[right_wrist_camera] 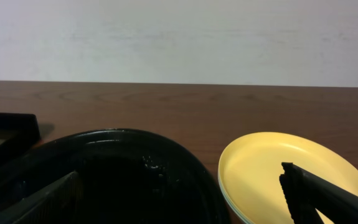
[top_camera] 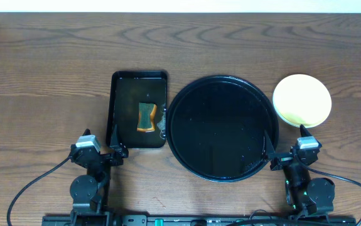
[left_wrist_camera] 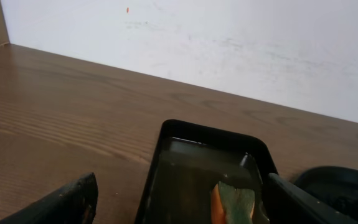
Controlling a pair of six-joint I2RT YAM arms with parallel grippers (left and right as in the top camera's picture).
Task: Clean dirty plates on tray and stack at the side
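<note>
The round black tray sits mid-table with no plates on it; it also shows in the right wrist view. The plates stand in one stack right of the tray, pale yellow on top, blue-green rims just visible beneath in the right wrist view. My left gripper is open and empty near the front edge of the rectangular tray; in its wrist view the fingers are wide apart. My right gripper is open and empty at the tray's front right, below the stack, and shows in its wrist view.
A smaller rectangular black tray holding shallow liquid lies left of the round tray, with an orange-and-green sponge in it, seen also in the left wrist view. A white wall runs behind the wooden table's far edge.
</note>
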